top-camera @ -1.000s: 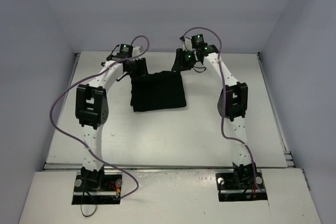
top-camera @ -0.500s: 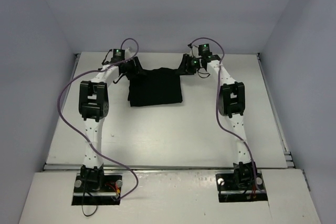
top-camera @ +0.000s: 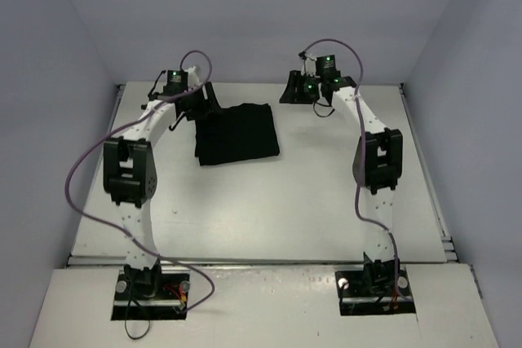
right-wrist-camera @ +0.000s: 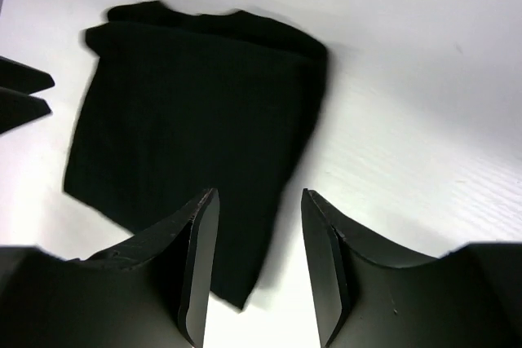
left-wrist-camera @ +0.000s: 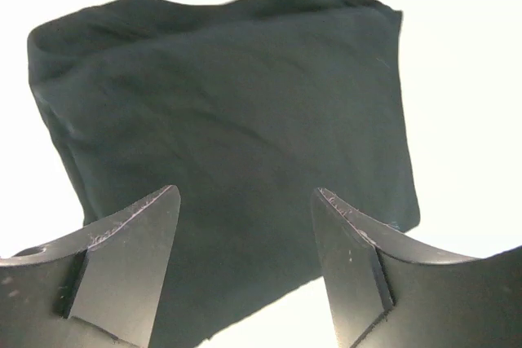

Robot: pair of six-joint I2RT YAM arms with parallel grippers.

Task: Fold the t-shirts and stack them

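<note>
A black t-shirt (top-camera: pixel 237 133) lies folded into a compact rectangle on the far middle of the white table (top-camera: pixel 269 201). It also shows in the left wrist view (left-wrist-camera: pixel 228 120) and in the right wrist view (right-wrist-camera: pixel 188 120). My left gripper (top-camera: pixel 200 103) hovers at the shirt's far-left edge, open and empty (left-wrist-camera: pixel 245 201). My right gripper (top-camera: pixel 298 91) is to the shirt's far right, apart from it, open and empty (right-wrist-camera: pixel 259 201).
Grey walls (top-camera: pixel 49 79) close the table on the left, back and right. The left gripper's fingertips (right-wrist-camera: pixel 24 95) show at the left edge of the right wrist view. Purple cables (top-camera: pixel 81 169) hang along both arms.
</note>
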